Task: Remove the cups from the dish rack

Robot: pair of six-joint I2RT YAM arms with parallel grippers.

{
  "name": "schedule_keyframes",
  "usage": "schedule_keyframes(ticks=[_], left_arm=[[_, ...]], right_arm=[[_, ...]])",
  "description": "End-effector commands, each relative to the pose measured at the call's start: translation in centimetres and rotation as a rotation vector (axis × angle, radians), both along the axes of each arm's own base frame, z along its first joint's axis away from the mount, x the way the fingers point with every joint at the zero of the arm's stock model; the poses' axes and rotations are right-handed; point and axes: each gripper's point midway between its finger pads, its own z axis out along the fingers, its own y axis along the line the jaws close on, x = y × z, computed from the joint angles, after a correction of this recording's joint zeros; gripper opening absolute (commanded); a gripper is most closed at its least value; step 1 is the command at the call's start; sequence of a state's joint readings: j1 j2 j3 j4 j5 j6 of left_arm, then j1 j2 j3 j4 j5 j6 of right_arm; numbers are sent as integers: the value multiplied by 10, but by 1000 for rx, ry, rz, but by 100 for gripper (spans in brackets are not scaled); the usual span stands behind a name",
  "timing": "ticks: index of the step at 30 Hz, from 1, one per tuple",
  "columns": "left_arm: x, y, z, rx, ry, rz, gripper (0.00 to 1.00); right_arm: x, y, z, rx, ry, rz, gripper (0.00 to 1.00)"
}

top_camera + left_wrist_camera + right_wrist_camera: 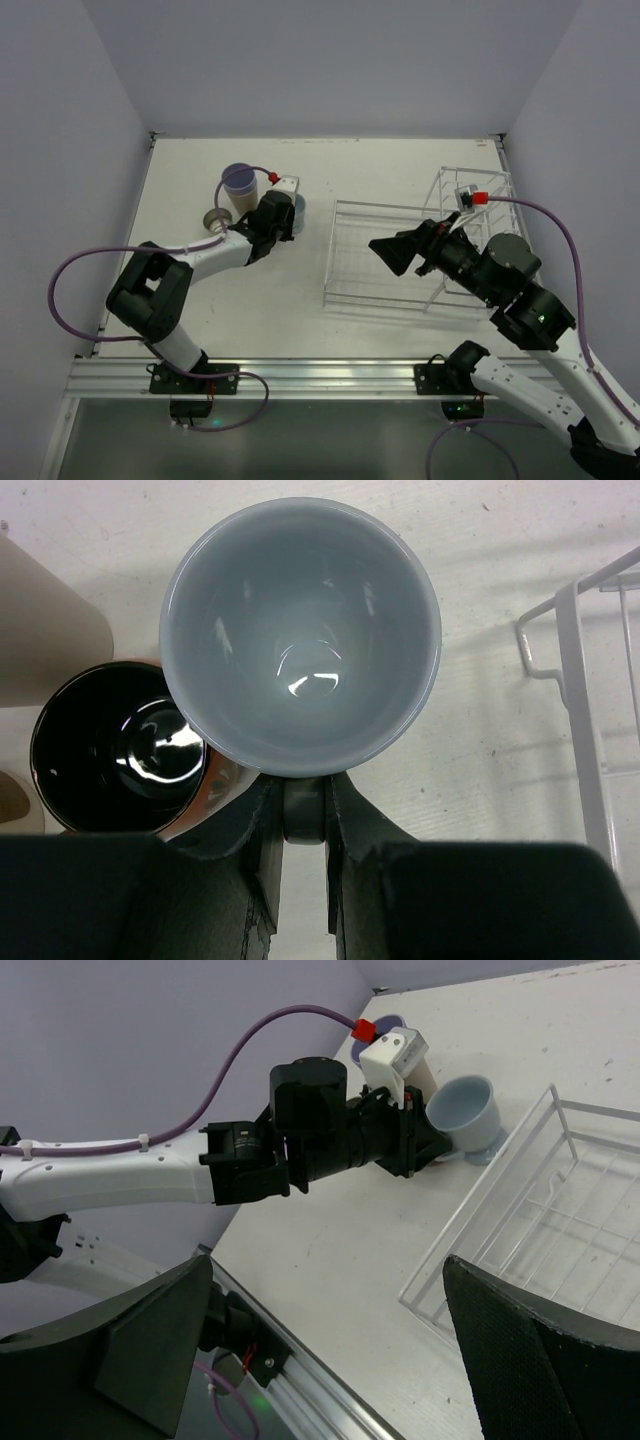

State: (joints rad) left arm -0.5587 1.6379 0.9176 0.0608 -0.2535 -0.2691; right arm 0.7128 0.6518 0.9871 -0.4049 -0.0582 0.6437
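The short light blue-grey cup (300, 640) stands upright on the table left of the dish rack (385, 255). My left gripper (305, 805) is shut on a grey tab at its near side. Beside it on the left sits the orange-red mug (115, 745) with its dark, shiny inside. The beige tumbler (40, 630) is further left and has a lavender top. My right gripper (398, 250) hovers open over the rack's low tray with nothing between its fingers (150, 1345). In the right wrist view the blue-grey cup (465, 1110) shows at the end of the left arm (310, 1130).
The rack's taller basket section (470, 200) rises at the right, behind my right arm. A rack corner (575, 670) lies just right of the held cup. Grey walls close in the table on three sides. The aluminium rail (300, 375) runs along the near edge.
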Motion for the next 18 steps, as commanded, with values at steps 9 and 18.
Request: schedule_keyframes(ticks=[9, 18], left_arm=[[8, 18, -1, 90, -28, 102, 13], [4, 11, 13, 45, -36, 78, 50]], right_arm=[[0, -4, -4, 1, 7, -23, 99], [6, -3, -17, -23, 45, -44, 99]])
